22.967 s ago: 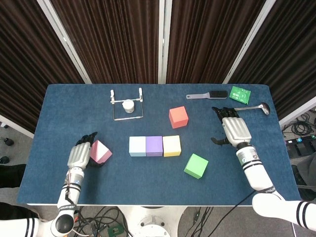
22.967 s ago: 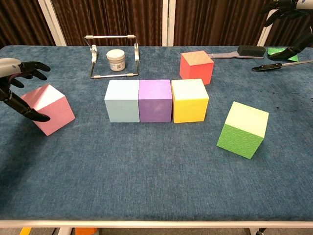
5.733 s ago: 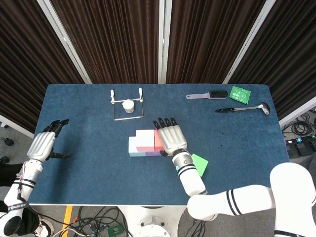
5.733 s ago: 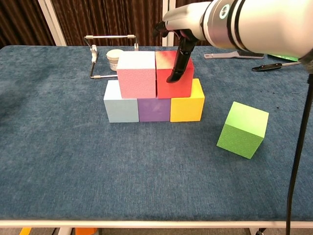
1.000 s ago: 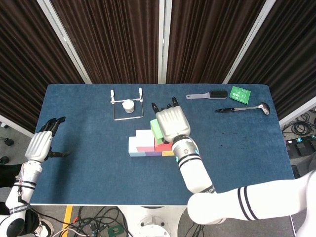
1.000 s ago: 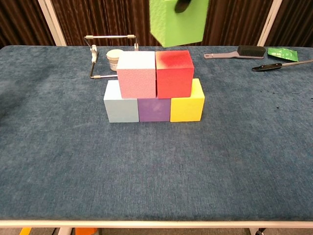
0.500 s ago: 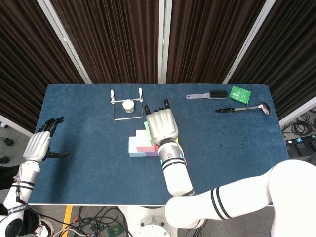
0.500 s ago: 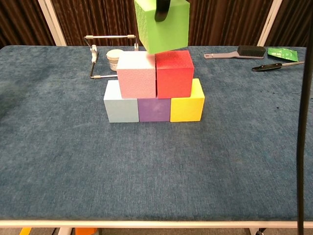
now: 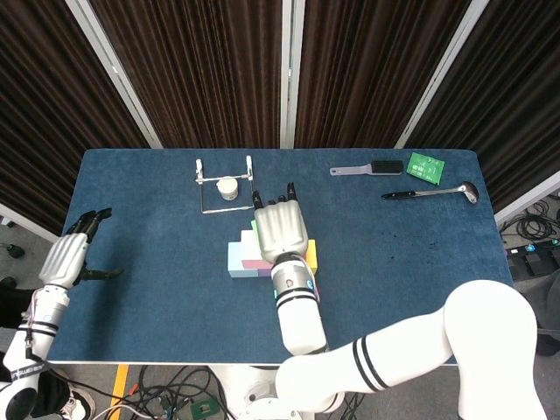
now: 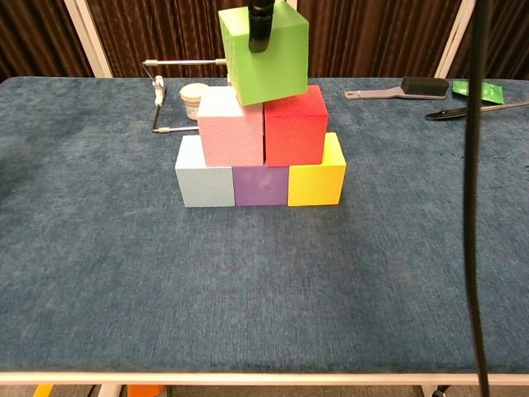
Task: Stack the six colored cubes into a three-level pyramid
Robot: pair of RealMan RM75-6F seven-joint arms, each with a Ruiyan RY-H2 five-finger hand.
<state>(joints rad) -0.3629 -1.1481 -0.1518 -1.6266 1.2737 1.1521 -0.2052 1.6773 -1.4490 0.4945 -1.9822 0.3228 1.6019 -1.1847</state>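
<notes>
A light blue cube (image 10: 205,173), a purple cube (image 10: 260,184) and a yellow cube (image 10: 316,175) form a row on the table. On them sit a pink cube (image 10: 229,128) and a red cube (image 10: 293,126). My right hand (image 9: 280,229) holds a green cube (image 10: 264,52), tilted, right over the seam of the pink and red cubes; whether it touches them I cannot tell. In the head view the hand covers most of the stack. My left hand (image 9: 67,258) hovers open at the table's left edge.
A wire stand (image 10: 192,98) with a small white jar (image 10: 196,100) is behind the stack. A brush (image 10: 401,88), a ladle (image 10: 475,108) and a green packet (image 10: 474,89) lie at the far right. A black cable (image 10: 471,190) hangs in front of the chest camera.
My right hand has carried the green cube leftward and higher, to above the pink and red cubes. The left hand has moved up and out to the table's left edge.
</notes>
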